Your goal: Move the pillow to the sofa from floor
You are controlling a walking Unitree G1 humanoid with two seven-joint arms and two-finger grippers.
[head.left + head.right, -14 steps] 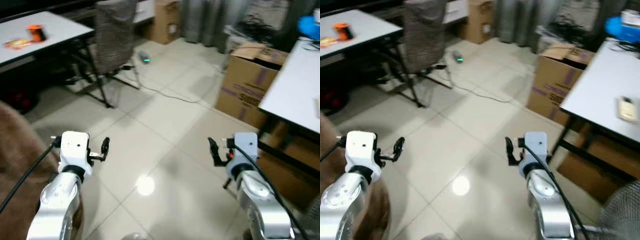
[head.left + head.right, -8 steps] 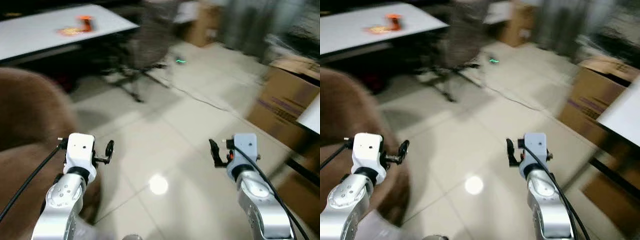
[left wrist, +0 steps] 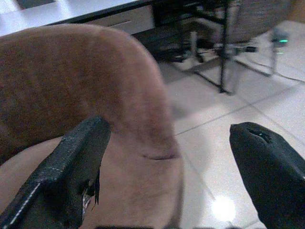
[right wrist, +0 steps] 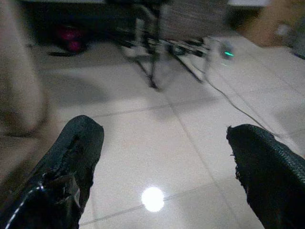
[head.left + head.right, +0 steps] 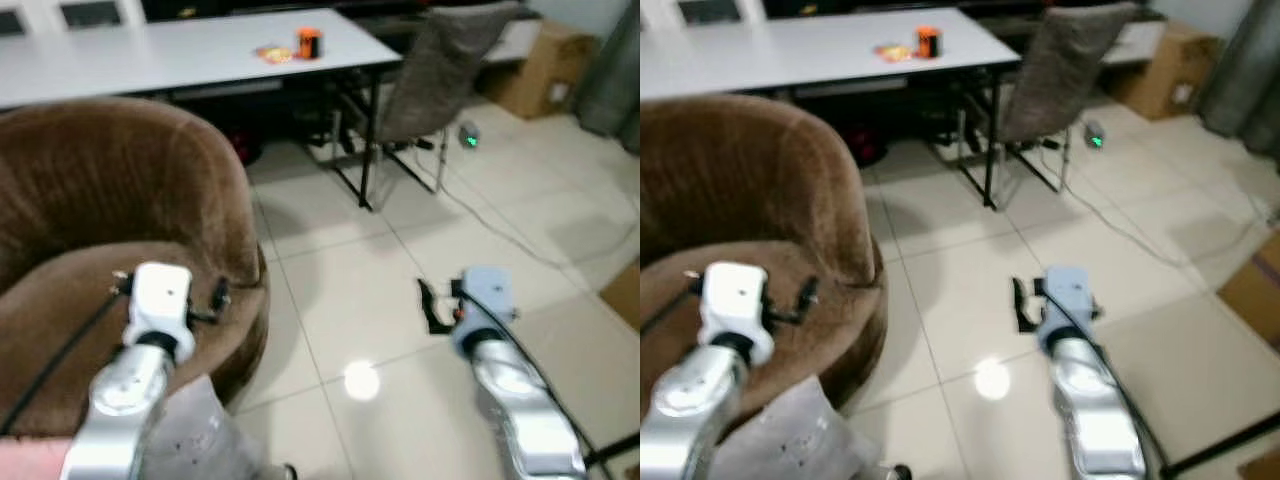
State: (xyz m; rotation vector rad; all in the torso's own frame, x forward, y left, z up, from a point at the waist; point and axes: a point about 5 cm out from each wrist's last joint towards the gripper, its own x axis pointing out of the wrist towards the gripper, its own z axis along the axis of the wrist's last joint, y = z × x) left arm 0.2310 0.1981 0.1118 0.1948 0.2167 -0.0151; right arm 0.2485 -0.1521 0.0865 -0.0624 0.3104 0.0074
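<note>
Left gripper (image 5: 218, 296) spread wide, empty, poised over the brown sofa (image 5: 120, 210) seat; right gripper (image 5: 430, 305) likewise parted, empty, above pale glossy floor tiles (image 5: 330, 290) — both apparently raised ready to carry. Pillow not clearly identifiable; possibly the greyish shape (image 5: 195, 440) low beside the sofa — hard to tell. Beyond: white table (image 5: 180, 50), grey chair (image 5: 440, 60), trailing cable (image 5: 510, 240).

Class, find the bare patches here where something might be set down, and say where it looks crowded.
The brown velvety sofa has its seat bare beneath the left gripper. Pale floor tiles lie open between the sofa and the right gripper. It is crowded under the white table, by the grey chair legs and cable.
</note>
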